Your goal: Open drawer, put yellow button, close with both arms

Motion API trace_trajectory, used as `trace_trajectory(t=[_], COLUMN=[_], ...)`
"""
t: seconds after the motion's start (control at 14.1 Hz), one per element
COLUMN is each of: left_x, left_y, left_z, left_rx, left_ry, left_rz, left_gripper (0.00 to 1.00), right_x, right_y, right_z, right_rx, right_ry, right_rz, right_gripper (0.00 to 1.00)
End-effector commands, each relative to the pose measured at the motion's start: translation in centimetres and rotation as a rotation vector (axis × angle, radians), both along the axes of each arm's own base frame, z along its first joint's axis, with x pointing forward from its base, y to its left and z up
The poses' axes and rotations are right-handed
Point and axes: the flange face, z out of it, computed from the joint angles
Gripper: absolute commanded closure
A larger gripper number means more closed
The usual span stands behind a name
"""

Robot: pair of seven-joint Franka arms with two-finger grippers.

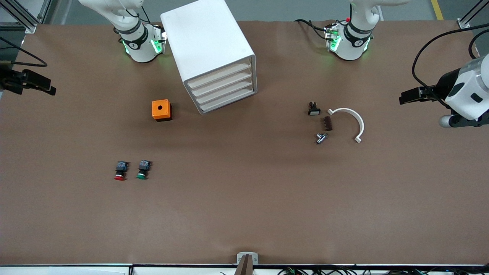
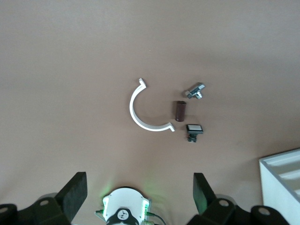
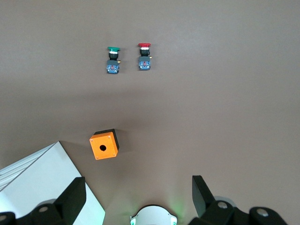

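Note:
The white cabinet stands near the robots' bases, and its topmost drawer sits flush and shut like the three below it. A corner of the cabinet shows in the left wrist view and in the right wrist view. The yellow button is in view. My left gripper hangs open and empty over the left arm's end of the table, its fingers wide apart. My right gripper hangs open and empty over the right arm's end, fingers spread.
The yellow button, an orange box with a round hole, sits beside the cabinet. A red-capped button and a green-capped button lie nearer the front camera. Toward the left arm lie a white arc, a brown block, a metal part and a small switch.

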Motion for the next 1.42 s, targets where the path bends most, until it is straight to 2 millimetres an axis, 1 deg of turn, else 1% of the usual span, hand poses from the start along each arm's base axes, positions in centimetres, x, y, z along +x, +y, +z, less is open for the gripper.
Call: trace_trajectory(t=[0.0, 0.07, 0.14, 0.21, 0.35, 0.43, 0.5, 0.57, 0.64, 0.78, 0.92, 1.06, 1.13, 1.35], left_x=[-2.7, -3.2, -3.5, -3.6, -3.1, -2.4, -1.7, -1.2, -0.8, 0.1, 0.5, 0.7, 0.8, 0.7], left_y=[0.1, 0.4, 0.6, 0.9, 1.2, 1.2, 1.2, 1.1, 1.1, 0.9, 0.9, 0.9, 0.9, 0.0], left_z=[-1.7, -2.3, -2.8, -2.8, -1.8, -0.9, -0.4, 0.7, 1.3, 1.6, 2.6, 3.1, 3.0, 3.0], left_rx=[0.022, 0.022, 0.024, 0.022, 0.021, 0.032, 0.035, 0.032, 0.031, 0.03, 0.023, 0.017, 0.023, 0.023], left_ry=[-0.064, -0.09, -0.115, -0.141, -0.193, -0.232, -0.254, -0.28, -0.297, -0.309, -0.338, -0.362, -0.362, -0.363], left_rz=[-0.021, -0.017, -0.014, -0.007, -0.002, -0.005, -0.005, -0.006, -0.006, -0.007, -0.003, -0.002, -0.003, -0.017], left_gripper=[0.01, 0.01, 0.01, 0.01, 0.01, 0.01, 0.01, 0.01, 0.01, 0.01, 0.01, 0.01, 0.01, 0.01], right_x=[-1.0, -1.1, -1.1, -1.2, -1.1, -1.2, -1.3, -1.4, -1.6, -2.4, -3.6, -3.8, -3.8, -4.0], right_y=[0.1, 0.5, 0.1, 0.2, -0.2, -0.2, -0.1, 0.1, 0.2, 0.2, 0.2, 1.0, 1.7, 1.9], right_z=[0.2, 0.4, 0.4, 0.5, 0.5, 0.6, 0.8, 1.0, 0.9, 0.8, 0.7, 1.0, 1.2, 1.6], right_rx=[0.01, 0.01, 0.01, 0.01, 0.01, 0.01, 0.01, 0.01, 0.011, 0.011, 0.012, 0.01, 0.009, 0.007], right_ry=[-0.012, -0.015, -0.015, -0.017, -0.021, -0.024, -0.029, -0.032, -0.032, -0.053, -0.093, -0.106, -0.112, -0.125], right_rz=[-0.004, 0.004, -0.004, -0.002, -0.007, -0.007, -0.005, -0.002, -0.001, 0.0, -0.002, 0.011, 0.025, 0.028], right_gripper=[0.0, 0.0, 0.0, 0.0, 0.0, 0.0, 0.0, 0.0, 0.0, 0.0, 0.0, 0.0, 0.0, 0.0])
